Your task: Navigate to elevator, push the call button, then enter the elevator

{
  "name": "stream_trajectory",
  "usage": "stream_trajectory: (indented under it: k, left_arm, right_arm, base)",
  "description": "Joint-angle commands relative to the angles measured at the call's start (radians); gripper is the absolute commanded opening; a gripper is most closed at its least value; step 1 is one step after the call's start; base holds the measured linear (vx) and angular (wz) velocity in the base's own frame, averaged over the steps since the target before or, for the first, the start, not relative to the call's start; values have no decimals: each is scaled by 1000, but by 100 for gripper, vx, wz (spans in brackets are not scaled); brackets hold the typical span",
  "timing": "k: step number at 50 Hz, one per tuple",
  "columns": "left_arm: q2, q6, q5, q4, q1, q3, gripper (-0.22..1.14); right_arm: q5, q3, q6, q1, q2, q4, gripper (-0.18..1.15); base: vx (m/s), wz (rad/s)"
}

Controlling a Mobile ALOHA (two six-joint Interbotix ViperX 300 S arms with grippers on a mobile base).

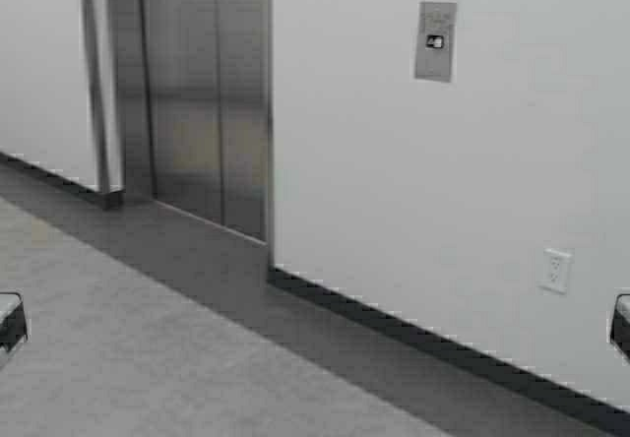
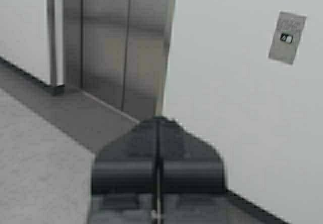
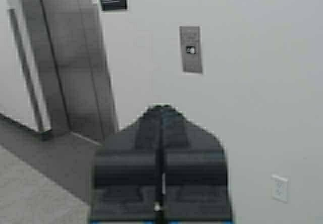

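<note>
High view puts the call button (image 1: pixel 435 41) right of the shut elevator (image 1: pixel 207 93), so we should keep driving squarely toward it, left gripper (image 2: pixel 157 128) and right gripper (image 3: pixel 161 115) both closed.

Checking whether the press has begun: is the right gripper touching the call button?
Apart. In the right wrist view the shut right gripper points toward the wall, with bare wall showing between its tip and the call button.
</note>
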Motion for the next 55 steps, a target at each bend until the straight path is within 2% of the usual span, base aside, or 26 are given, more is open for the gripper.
stream_trajectory:
  k: [1, 10, 28, 39, 55]
  left_arm:
    - [-12, -6, -8, 2, 2, 2, 2]
    - [-67, -6, -8, -3, 2, 12, 2]
    - [-48, -8, -8, -3, 2, 8, 2]
    - [-49, -12, 3, -5, 2, 23, 2]
    - [-69, -15, 11, -11, 2, 28, 2]
  right_arm:
    - [-3, -14, -2, 3, 15, 0, 7]
    - [-3, -23, 0, 3, 26, 0, 7]
    - [0, -55, 0, 3, 115, -3, 7]
    - [230, -137, -2, 8, 130, -37, 7]
    - [250, -178, -5, 48, 222, -92, 7]
  base:
    - [60, -20]
    - [58, -21]
    - [51, -4]
    - [48, 16]
    - [44, 8]
